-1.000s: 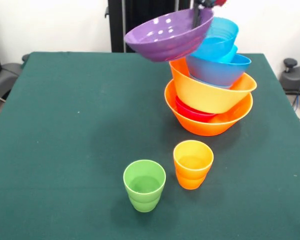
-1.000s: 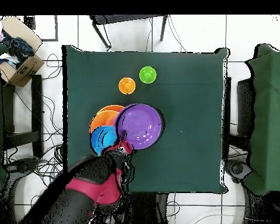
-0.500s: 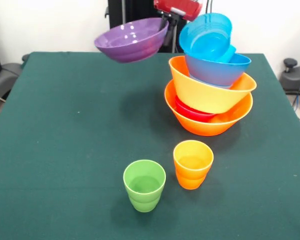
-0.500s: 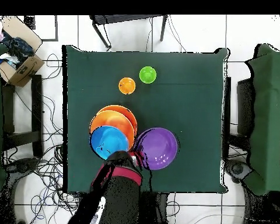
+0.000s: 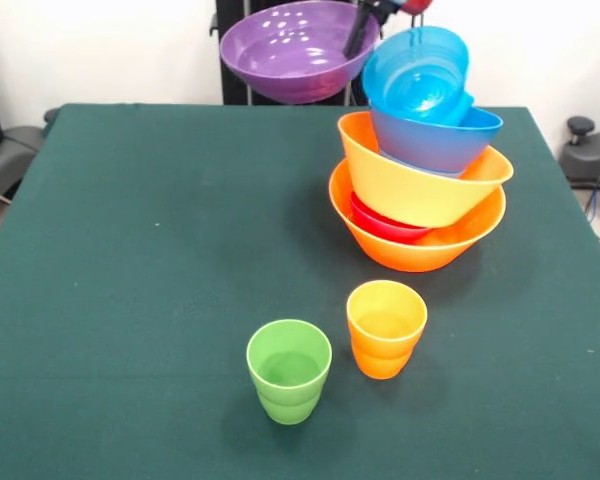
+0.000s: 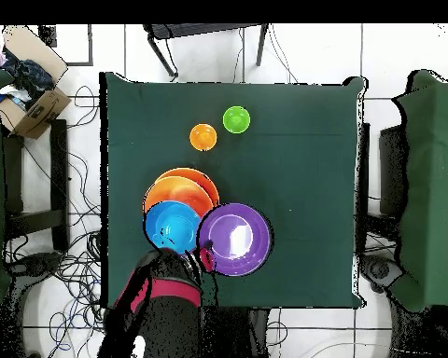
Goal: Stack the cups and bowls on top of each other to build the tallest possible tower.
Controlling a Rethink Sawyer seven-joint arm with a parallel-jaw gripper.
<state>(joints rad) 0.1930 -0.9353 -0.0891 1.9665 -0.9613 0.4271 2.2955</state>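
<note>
Your gripper (image 5: pixel 365 25), clamped on the purple bowl's (image 5: pixel 295 50) rim, has swung it back beside the tower (image 5: pixel 420 170) top. It's still held high, but not yet over the stack.

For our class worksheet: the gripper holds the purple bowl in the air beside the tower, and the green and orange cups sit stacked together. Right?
Not quite. In the front view the green cup and orange cup stand apart on the table. The gripper does hold the purple bowl aloft beside the tower.

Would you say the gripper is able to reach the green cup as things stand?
Probably not yet: the gripper is shut on the purple bowl's rim, held high beside the tower. The green cup itself stands upright in the open, apart from the orange cup, nothing above it.
</note>
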